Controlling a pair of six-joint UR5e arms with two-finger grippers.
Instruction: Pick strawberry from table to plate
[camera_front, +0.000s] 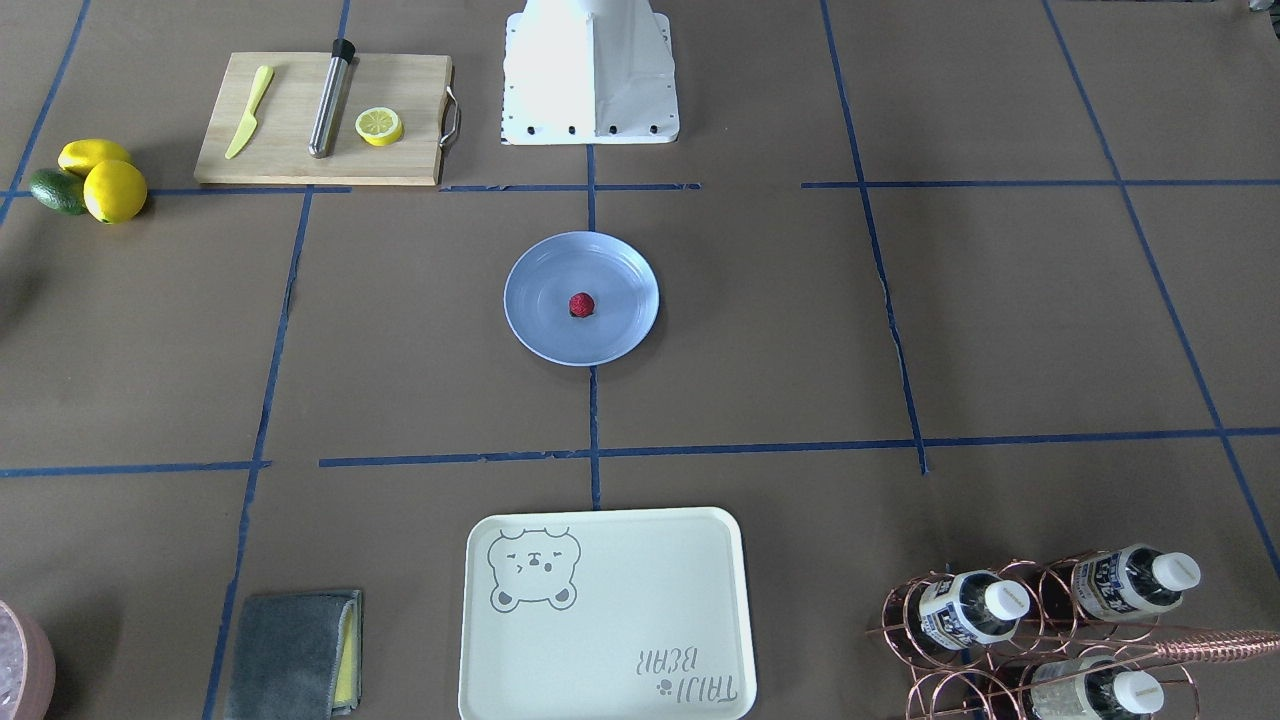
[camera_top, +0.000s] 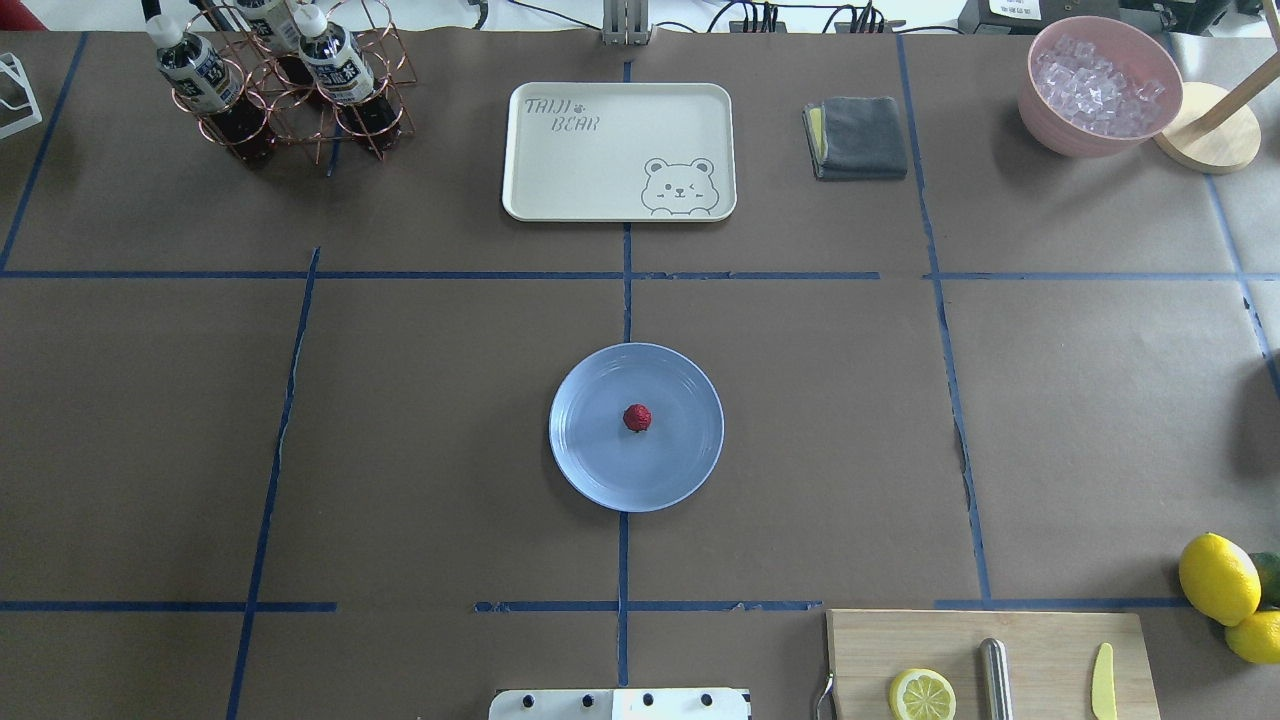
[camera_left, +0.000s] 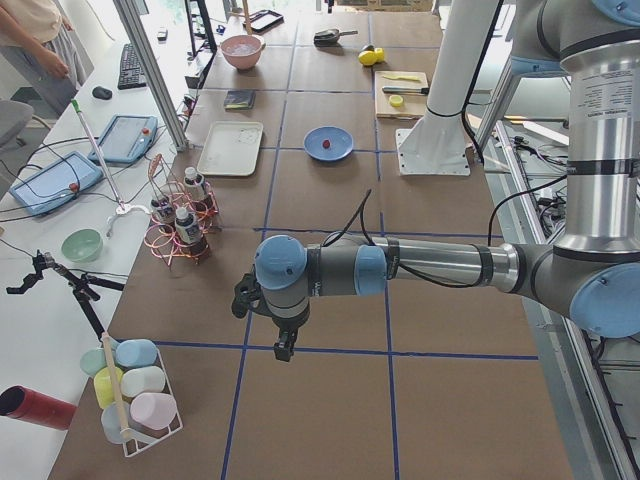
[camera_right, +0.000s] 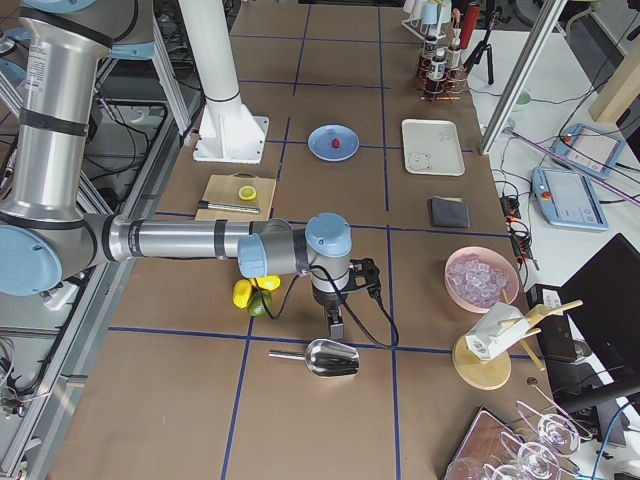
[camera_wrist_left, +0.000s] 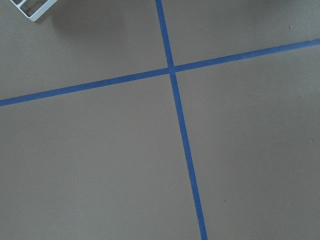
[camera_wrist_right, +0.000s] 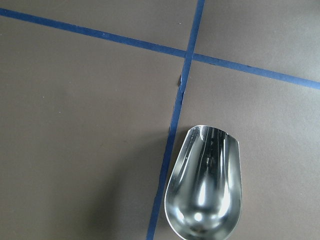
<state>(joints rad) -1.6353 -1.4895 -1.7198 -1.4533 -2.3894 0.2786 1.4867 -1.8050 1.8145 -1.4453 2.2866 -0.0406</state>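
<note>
The small dark-red strawberry (camera_front: 582, 305) (camera_top: 637, 418) lies near the middle of the pale blue plate (camera_front: 622, 270) (camera_top: 680, 455), which sits at the centre of the brown table (camera_top: 1080, 420) with its blue tape grid. Neither gripper shows in the overhead or front-facing view. In the exterior left view my left gripper (camera_left: 285, 350) hangs over bare table far from the plate (camera_left: 340, 138). In the exterior right view my right gripper (camera_right: 335, 325) points down high above the table near a metal scoop (camera_right: 325, 357), also far from the plate (camera_right: 320, 140). For both grippers I cannot tell open from shut.
A cutting board (camera_top: 1040, 650) holds a lemon half (camera_top: 921, 694), a steel rod and a yellow knife. Two lemons (camera_top: 1218, 578) and an avocado lie beside it. A bear-print tray (camera_top: 600, 170), a bottle rack (camera_top: 290, 90), a grey cloth (camera_top: 860, 137) and an ice bowl (camera_top: 1098, 85) line the far edge.
</note>
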